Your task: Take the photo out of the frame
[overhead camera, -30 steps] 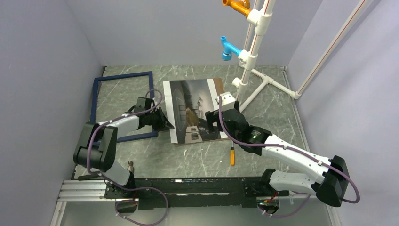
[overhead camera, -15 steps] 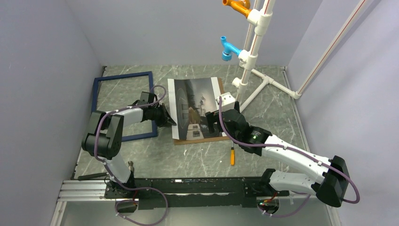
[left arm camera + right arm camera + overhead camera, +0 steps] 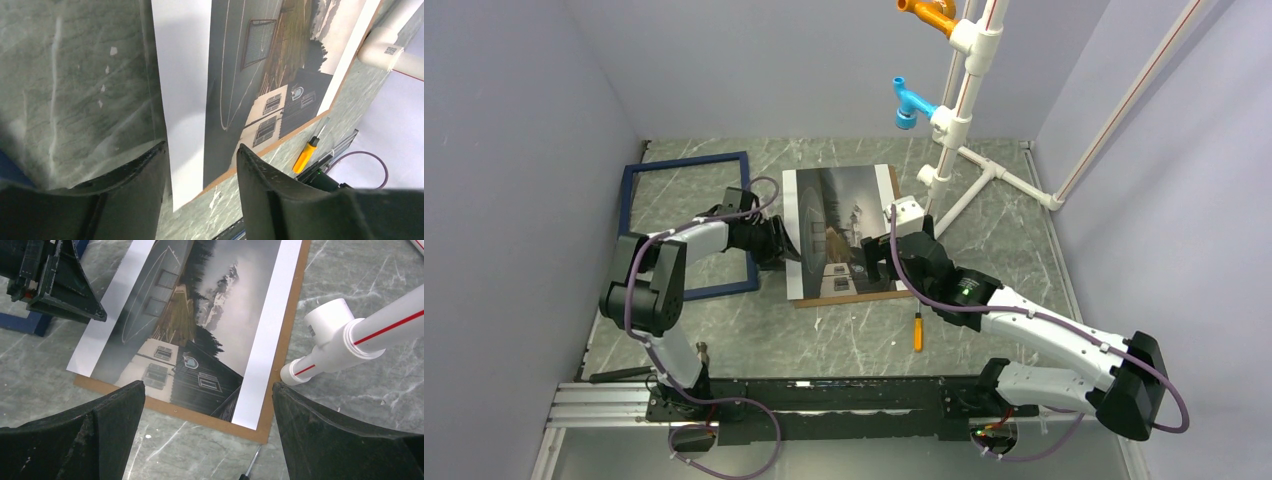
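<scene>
The photo (image 3: 839,225) lies flat on the table (image 3: 984,250), face up on its brown board (image 3: 849,297), with its long axis running away from the arms' bases and only slightly skewed. The frame (image 3: 684,162) lies by itself to the left, just beside the photo but not around it, so the separation looks largely done. What may remain is parting the print from the board. The left claw (image 3: 782,248) is at the photo's left long edge, toward the near corner, so the print lies directly to its right. In the left wrist view its jaws are partly spread and straddle that edge, one finger over bare table and the other over the picture, with the white strip between them. They hold nothing, and it cannot be told whether they touch the paper. The right claw (image 3: 871,262) hovers over the near right part of the photo with its jaws spread wide and empty. Both arms are close, but the left one is lined up on an edge and seems better placed for a pinch. A screwdriver (image 3: 917,330) lies near the board's front edge.
</scene>
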